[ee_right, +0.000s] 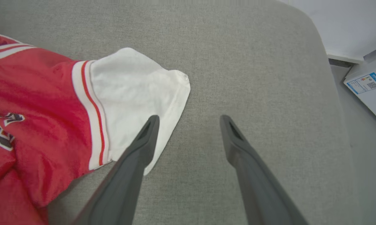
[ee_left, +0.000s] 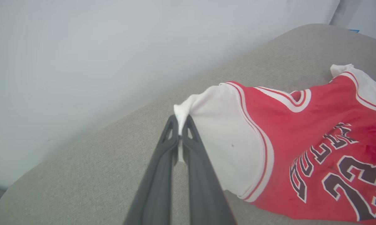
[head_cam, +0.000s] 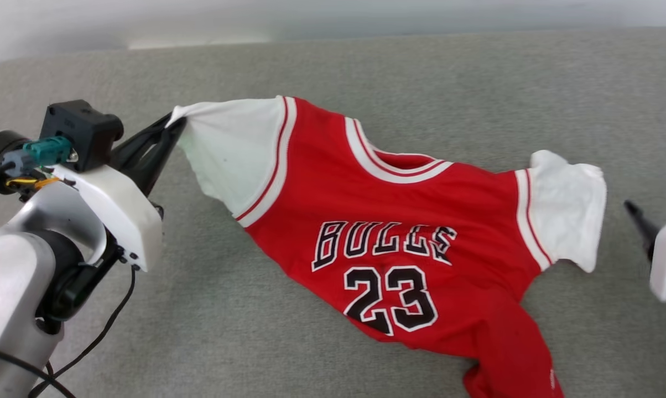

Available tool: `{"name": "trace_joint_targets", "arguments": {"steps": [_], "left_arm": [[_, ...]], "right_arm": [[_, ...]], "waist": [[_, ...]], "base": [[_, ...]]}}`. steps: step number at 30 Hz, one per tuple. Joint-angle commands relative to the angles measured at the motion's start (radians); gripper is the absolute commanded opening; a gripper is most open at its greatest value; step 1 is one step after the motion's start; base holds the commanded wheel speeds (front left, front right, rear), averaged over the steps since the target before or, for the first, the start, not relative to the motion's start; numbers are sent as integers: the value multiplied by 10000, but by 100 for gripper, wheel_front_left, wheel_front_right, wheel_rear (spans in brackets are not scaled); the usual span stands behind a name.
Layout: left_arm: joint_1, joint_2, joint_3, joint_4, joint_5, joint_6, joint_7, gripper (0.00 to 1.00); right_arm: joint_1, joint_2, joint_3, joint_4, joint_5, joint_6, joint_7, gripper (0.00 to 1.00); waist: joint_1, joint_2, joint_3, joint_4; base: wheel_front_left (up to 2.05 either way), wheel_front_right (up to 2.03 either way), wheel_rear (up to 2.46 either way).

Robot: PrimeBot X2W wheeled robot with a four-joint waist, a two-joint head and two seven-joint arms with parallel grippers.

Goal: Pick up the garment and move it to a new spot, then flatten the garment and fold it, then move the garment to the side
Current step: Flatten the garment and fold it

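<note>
On grey upholstery [head_cam: 366, 66], left claw [head_cam: 173, 122] pinches the garment's [head_cam: 399, 221] sleeve tip; right claw [ee_right: 189, 118] gapes empty beside the other sleeve.

The surface [head_cam: 477, 72] is a broad pad covered in grey-green woven cloth, with a rounded edge and corner [ee_right: 303, 18] and its far edge against a pale wall. The garment [head_cam: 399, 221] is the one thing on it. It lies front up across the middle, with the black "BULLS 23" lettering [head_cam: 385, 276] showing and the neckline toward the far edge. One white sleeve [head_cam: 568, 210] rests flat and slightly creased on the cloth toward the right edge. The other sleeve [head_cam: 233, 149] is drawn taut, its tip raised off the surface toward the left edge. The red hem [head_cam: 510, 359] is bunched and twisted toward the near edge.
</note>
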Motion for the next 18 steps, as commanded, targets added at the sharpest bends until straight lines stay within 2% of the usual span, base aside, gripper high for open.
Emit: {"name": "trace_joint_targets", "arguments": {"steps": [1,8,15,18], "left_arm": [[53,-10,-25,-258,83,79,-56,0],[175,-83,-155,-1479,282,266,-58,0],[36,-291,-428,-2244,452,323,-18,0],[-54,-414,-505,-2422,416,297,-10,0]], "right_arm": [[-338,-146,93,83,145,-5,310,100],[-1978,-995,701,1230,785,-5,2086,100],[-2663,-1659,967,2687,397,-5,2457,100],[-2709,-1658,1133,3124,602,-5,2417,100]], "waist": [[0,-1,253,273],[0,-1,766,933],[0,-1,1181,1524],[0,-1,1344,1705]], "base": [[0,0,0],[0,0,0],[0,0,0],[0,0,0]]}}
